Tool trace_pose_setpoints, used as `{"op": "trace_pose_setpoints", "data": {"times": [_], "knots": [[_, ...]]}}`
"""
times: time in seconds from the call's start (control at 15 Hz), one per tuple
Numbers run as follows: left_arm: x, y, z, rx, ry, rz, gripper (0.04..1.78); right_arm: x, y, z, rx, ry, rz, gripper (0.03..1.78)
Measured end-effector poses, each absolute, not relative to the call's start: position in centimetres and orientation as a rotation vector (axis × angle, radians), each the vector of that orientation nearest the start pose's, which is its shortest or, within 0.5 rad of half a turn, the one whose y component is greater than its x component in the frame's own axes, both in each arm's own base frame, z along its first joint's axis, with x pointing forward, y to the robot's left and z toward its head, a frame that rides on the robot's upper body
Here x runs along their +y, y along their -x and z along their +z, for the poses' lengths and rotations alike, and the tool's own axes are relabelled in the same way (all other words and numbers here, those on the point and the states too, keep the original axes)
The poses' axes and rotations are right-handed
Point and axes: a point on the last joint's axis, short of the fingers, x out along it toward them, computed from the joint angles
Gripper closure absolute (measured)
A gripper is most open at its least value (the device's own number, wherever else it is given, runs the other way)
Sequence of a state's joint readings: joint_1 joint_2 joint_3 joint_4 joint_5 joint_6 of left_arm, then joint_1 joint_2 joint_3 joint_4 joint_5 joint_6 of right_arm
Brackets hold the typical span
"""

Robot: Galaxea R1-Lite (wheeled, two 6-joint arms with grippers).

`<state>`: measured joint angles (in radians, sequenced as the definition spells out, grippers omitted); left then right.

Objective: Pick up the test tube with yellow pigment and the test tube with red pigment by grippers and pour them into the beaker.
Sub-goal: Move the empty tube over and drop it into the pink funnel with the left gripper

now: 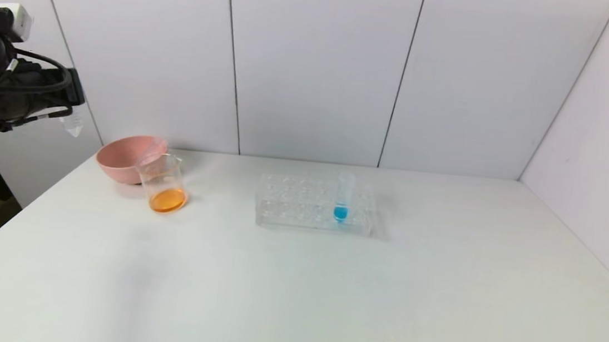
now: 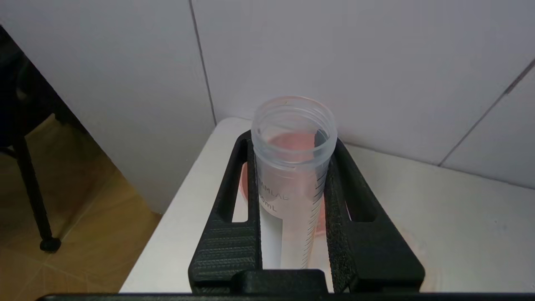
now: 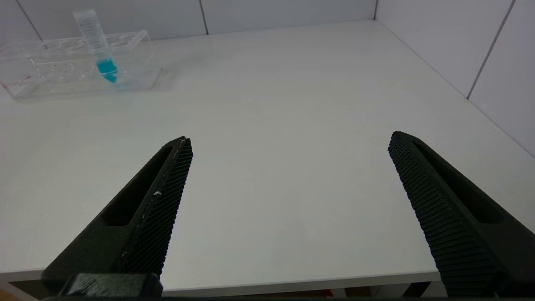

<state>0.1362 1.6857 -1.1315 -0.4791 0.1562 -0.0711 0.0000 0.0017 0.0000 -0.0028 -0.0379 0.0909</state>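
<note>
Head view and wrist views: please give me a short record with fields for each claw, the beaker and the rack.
left claw: shut on an empty clear tube, raised at the table's left side
right claw: open, holding nothing, above the table's near edge
beaker: orange liquid at bottom, before the pink bowl
rack: holds one blue-bottomed tube

Left tool (image 2: pixel 292 184) raised, clamped on load, right tool (image 3: pixel 288 175) spread wide

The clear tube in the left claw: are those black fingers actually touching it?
Touching. The left wrist view shows the fingers of the left gripper pressed against both sides of the empty tube, no gap. The right gripper sits open over the table.
</note>
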Motion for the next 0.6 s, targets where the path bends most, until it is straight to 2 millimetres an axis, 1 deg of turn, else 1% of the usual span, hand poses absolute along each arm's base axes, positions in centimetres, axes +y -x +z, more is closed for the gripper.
{"op": "trace_pose_setpoints", "data": {"times": [0.2,0.47,0.6], "knots": [[4.5,-33.8,24.3,-0.036,0.073,0.317,1.38,-0.1,2.3,7.6,-0.002,-0.090,-0.038,0.10],[4.7,-37.0,20.2,-0.010,0.085,0.327,1.38,-0.1,2.3,7.6,-0.003,-0.091,-0.038,0.10],[5.0,-38.9,18.9,0.002,0.085,0.353,1.38,-0.1,2.3,7.6,-0.003,-0.091,-0.037,0.10]]}}
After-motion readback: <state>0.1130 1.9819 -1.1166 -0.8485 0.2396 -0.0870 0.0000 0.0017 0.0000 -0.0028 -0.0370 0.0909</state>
